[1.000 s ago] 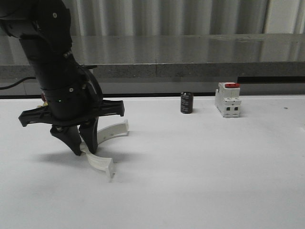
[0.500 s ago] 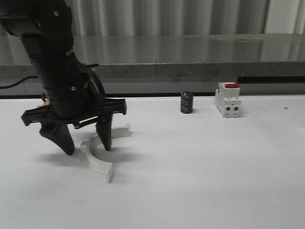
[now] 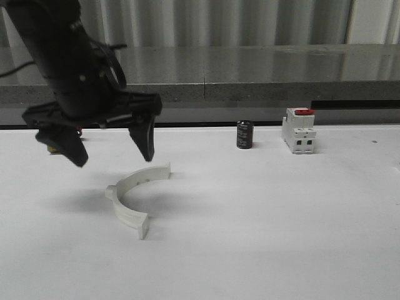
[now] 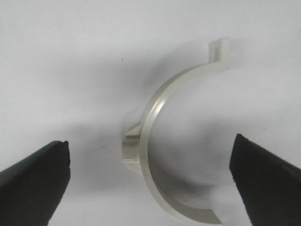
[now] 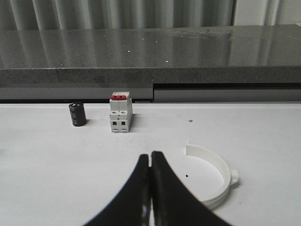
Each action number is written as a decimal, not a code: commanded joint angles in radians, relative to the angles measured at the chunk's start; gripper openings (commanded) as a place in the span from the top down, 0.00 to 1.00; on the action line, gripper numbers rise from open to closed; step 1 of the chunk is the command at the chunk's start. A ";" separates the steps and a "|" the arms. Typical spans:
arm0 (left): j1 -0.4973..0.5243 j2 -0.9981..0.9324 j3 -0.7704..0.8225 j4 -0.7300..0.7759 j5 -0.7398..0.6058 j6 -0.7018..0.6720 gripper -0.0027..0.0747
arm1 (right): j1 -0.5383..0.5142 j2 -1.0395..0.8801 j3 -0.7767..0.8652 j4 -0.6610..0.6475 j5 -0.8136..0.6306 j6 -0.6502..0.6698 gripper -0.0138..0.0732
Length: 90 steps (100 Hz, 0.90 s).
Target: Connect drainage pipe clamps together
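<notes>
Left clamp half (image 3: pixel 132 195) lies flat on table (image 3: pixel 262 212), left-centre, opening facing right, ends far and near; left gripper (image 3: pixel 106 145) above it, released. Second clamp half (image 5: pixel 214 181) near right gripper (image 5: pixel 150 162), clenched empty, arc partly hidden by fingers.

White bench (image 3: pixel 262 237), one white half-ring clamp (image 3: pixel 132 194) lying flat at near left, another white half-ring clamp (image 5: pixel 214 181) by the right arm, black cylinder (image 3: pixel 244 134) and red-topped white switch (image 3: pixel 299 130) standing at far right
</notes>
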 commanded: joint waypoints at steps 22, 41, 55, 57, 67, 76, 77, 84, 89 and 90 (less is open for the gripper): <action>0.171 -0.291 -0.017 -0.005 0.009 0.188 0.10 | 0.002 -0.019 -0.017 -0.003 -0.083 -0.010 0.92; 0.292 -0.465 0.056 -0.052 -0.028 0.304 0.10 | 0.002 -0.019 -0.017 -0.003 -0.083 -0.010 0.92; 0.351 -0.625 0.191 -0.053 -0.084 0.312 0.10 | 0.002 -0.019 -0.017 -0.003 -0.083 -0.010 0.92; 0.358 -0.650 0.214 -0.053 -0.091 0.312 0.10 | 0.002 -0.019 -0.017 -0.003 -0.083 -0.010 0.92; 0.381 -0.772 0.331 -0.053 -0.135 0.312 0.10 | 0.002 -0.019 -0.017 -0.003 -0.083 -0.010 0.92; 0.392 -0.888 0.440 -0.053 -0.181 0.312 0.10 | 0.002 -0.019 -0.017 -0.003 -0.083 -0.010 0.92; 0.393 -0.897 0.448 -0.053 -0.183 0.312 0.10 | 0.002 -0.019 -0.017 -0.003 -0.083 -0.010 0.92; 0.397 -0.983 0.520 -0.051 -0.192 0.312 0.10 | 0.002 -0.019 -0.017 -0.003 -0.083 -0.010 0.92; 0.397 -1.045 0.564 -0.051 -0.192 0.312 0.10 | 0.002 -0.019 -0.017 -0.003 -0.083 -0.010 0.92; 0.397 -1.053 0.576 -0.051 -0.192 0.312 0.10 | 0.002 -0.019 -0.017 -0.003 -0.083 -0.010 0.92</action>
